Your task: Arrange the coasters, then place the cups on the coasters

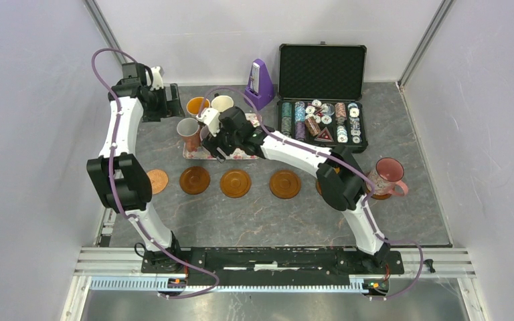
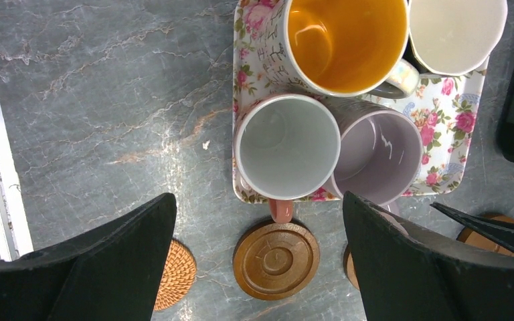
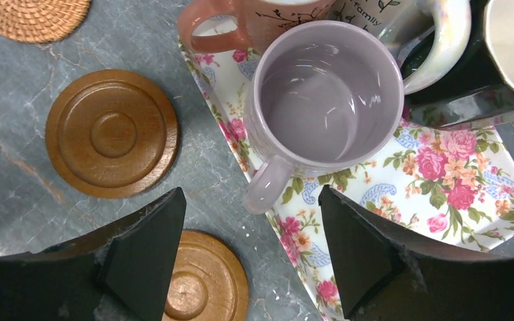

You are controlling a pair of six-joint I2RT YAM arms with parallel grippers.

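A row of wooden coasters (image 1: 235, 182) lies across the table's middle. A pink cup (image 1: 388, 175) stands on the rightmost coaster. Several cups crowd a floral tray (image 3: 442, 180): a lilac cup (image 3: 321, 93), a pink cup with a pale inside (image 2: 288, 144), one with an orange inside (image 2: 345, 40) and a cream one (image 2: 455, 30). My right gripper (image 3: 251, 194) is open just over the tray's front edge, its fingertips either side of the lilac cup's handle (image 3: 268, 184), not touching it. My left gripper (image 2: 258, 200) hangs open and empty, high at the back left, over bare table.
A woven rattan coaster (image 1: 157, 180) lies at the row's left end. An open black case of poker chips (image 1: 321, 120) and a purple metronome (image 1: 261, 83) stand at the back. The right arm (image 1: 308, 157) stretches over the row and hides part of one coaster.
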